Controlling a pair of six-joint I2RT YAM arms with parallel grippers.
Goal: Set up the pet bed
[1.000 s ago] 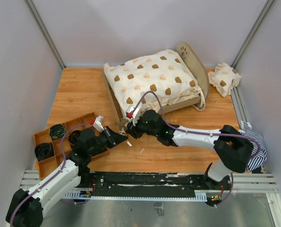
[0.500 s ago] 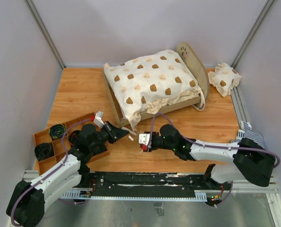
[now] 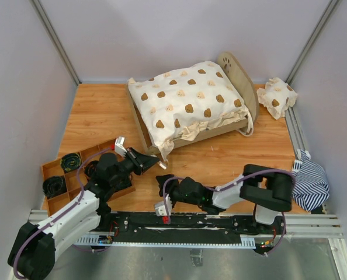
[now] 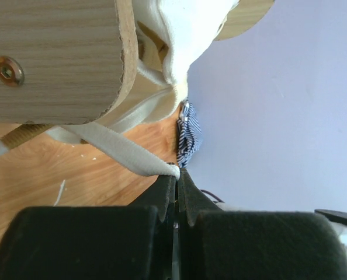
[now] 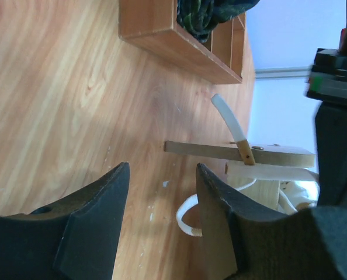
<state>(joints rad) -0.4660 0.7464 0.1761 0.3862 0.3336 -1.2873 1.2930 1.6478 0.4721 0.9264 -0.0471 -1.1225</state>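
The pet bed [image 3: 139, 119] stands at the back centre, its arched headboard [image 3: 232, 67] on the right. A cream bear-print cover [image 3: 188, 99] lies over it. My left gripper [image 3: 154, 165] is by the footboard's near corner, shut on the cover's white strap [image 4: 132, 154]. That corner [image 4: 56, 58] fills the left wrist view above the gripper [image 4: 177, 172]. My right gripper [image 3: 162, 179] hovers low over the table's near centre, open and empty [image 5: 162, 175], facing the footboard edge [image 5: 238, 153]. A blue-and-white striped mattress [image 3: 311, 184] lies crumpled at the front right, off the bed.
A wooden compartment tray [image 3: 48, 172] holding black coils sits front left, close to the left arm; it shows in the right wrist view as well [image 5: 179, 41]. A small bear-print pillow [image 3: 277, 96] lies back right. A loose white strap loop [image 5: 188, 219] rests on the table.
My right gripper left the footboard corner, drew back toward the near edge and opened. The left gripper kept hold of the strap and shifted slightly toward the bed.
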